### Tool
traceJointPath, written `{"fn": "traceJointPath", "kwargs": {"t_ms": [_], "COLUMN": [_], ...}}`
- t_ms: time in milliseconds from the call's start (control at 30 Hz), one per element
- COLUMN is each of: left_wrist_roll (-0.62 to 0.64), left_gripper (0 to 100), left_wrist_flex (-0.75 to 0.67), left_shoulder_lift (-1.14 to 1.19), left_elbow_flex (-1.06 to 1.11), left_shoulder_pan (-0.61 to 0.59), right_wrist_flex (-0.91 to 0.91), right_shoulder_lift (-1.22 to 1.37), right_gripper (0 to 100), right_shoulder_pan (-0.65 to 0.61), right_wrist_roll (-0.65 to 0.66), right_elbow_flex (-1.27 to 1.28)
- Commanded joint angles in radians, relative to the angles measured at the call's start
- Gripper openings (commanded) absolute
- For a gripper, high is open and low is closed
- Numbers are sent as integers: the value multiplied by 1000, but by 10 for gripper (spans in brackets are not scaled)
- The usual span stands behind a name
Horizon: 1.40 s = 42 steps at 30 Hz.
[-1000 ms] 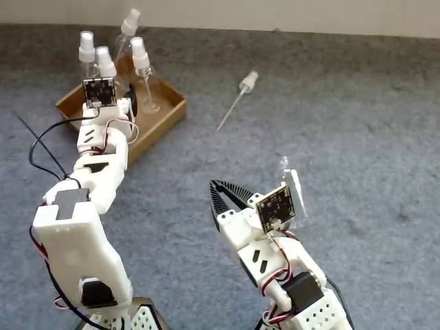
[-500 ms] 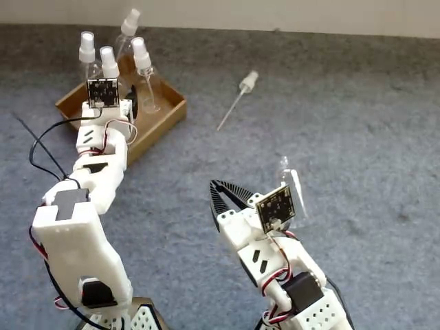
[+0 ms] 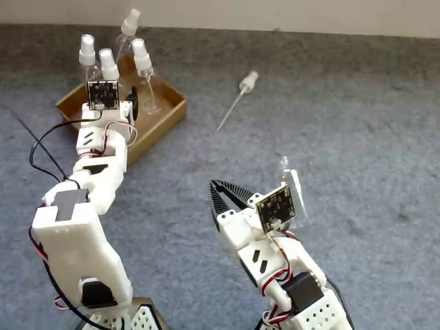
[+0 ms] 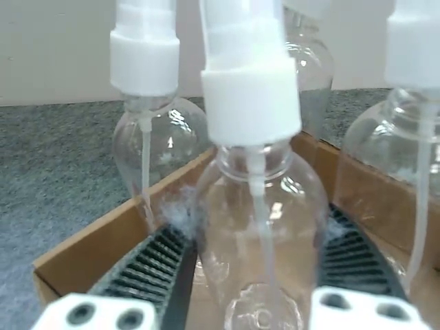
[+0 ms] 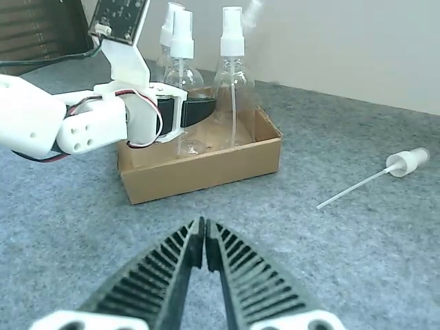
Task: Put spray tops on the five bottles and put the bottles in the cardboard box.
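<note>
As the left gripper [image 4: 253, 230] held its jaws part open around a capped bottle [image 4: 258, 192] just inside the cardboard box [image 4: 89, 251], I judged it should draw back straight, clear of the three bottles [image 4: 155, 137] just beyond; the right gripper [image 5: 205, 232] sat pressed together.

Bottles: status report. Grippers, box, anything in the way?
Left gripper part open around topped bottle in the cardboard box. Right gripper shut, empty. One spray top loose on the carpet. Nothing seen blocking.
</note>
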Motion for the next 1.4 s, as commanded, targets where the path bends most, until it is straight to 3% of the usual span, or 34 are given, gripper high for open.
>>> {"fn": "traceJointPath", "kwargs": {"t_ms": [0, 167, 667, 1367], "left_wrist_roll": [-8, -8, -6, -5], "left_gripper": [194, 269, 270, 270], "left_wrist_flex": [-14, 8, 18, 54], "left_shoulder_lift": [-18, -16, -51, -680], "left_elbow_flex": [5, 5, 74, 533], "left_shoulder_pan": [-10, -25, -58, -47], "right_wrist_flex": [-21, -21, -21, 12], "right_shoulder_lift": [-8, -8, -8, -8], "right_gripper": [5, 5, 5, 5], "right_shoulder_pan": [12, 12, 12, 10], "right_wrist_roll": [12, 12, 12, 12], "right_elbow_flex": [125, 125, 125, 125]}}
